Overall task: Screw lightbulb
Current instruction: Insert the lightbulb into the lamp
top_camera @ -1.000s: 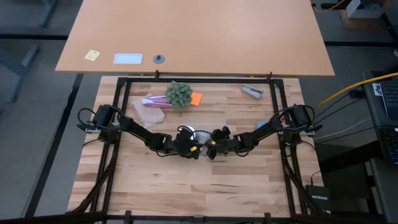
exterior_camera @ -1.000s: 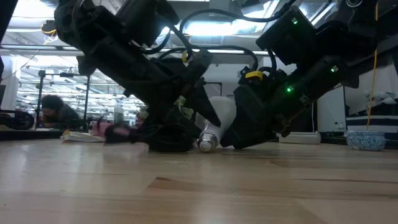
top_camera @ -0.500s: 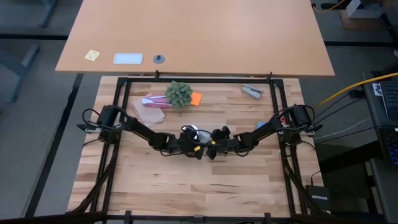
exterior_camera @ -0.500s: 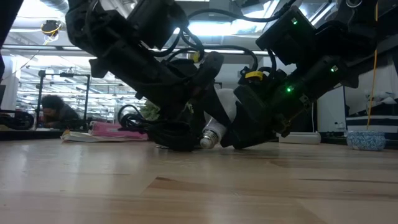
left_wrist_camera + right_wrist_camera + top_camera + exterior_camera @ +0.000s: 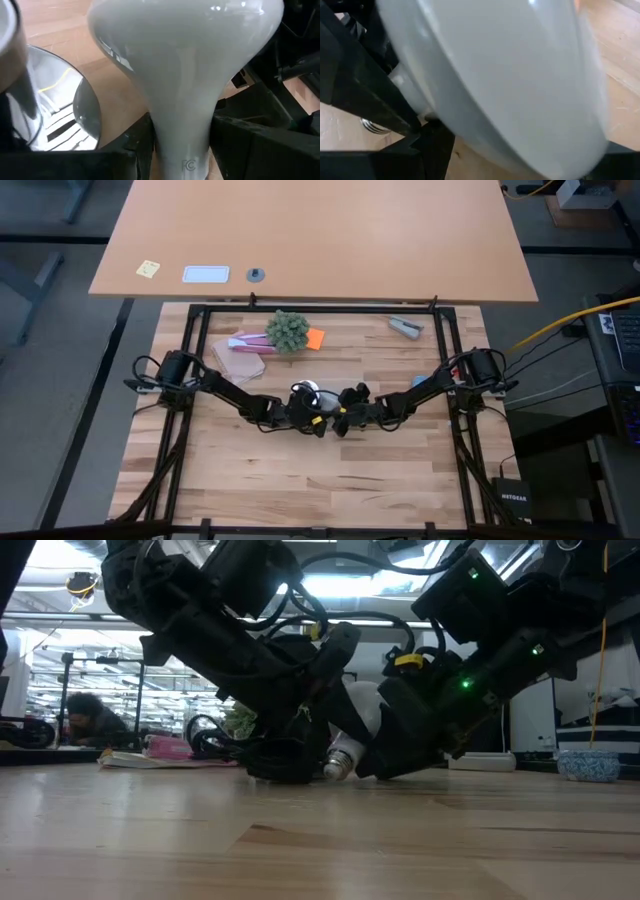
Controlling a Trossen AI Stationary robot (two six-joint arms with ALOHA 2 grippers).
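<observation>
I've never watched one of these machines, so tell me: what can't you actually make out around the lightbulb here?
- High view: the lightbulb is nearly covered by both arms.
- Low view: the left claw hides part of the bulb's white body.
- Left wrist view: the bulb fills the frame; the silver socket disc is cut off.
- Right wrist view: the right claw contact is blurred.

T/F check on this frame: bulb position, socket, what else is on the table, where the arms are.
1. The lightbulb lies tilted between both arms at mid-table, metal base low. True.
2. The socket disc sits beside the bulb. True.
3. The bulb is screwed upright into the socket. False: it is tilted, its base beside the disc.
4. A green plant stands at the table's far side. True.
5. The right gripper is parked at the table edge. False: it is at centre, by the bulb.
</observation>
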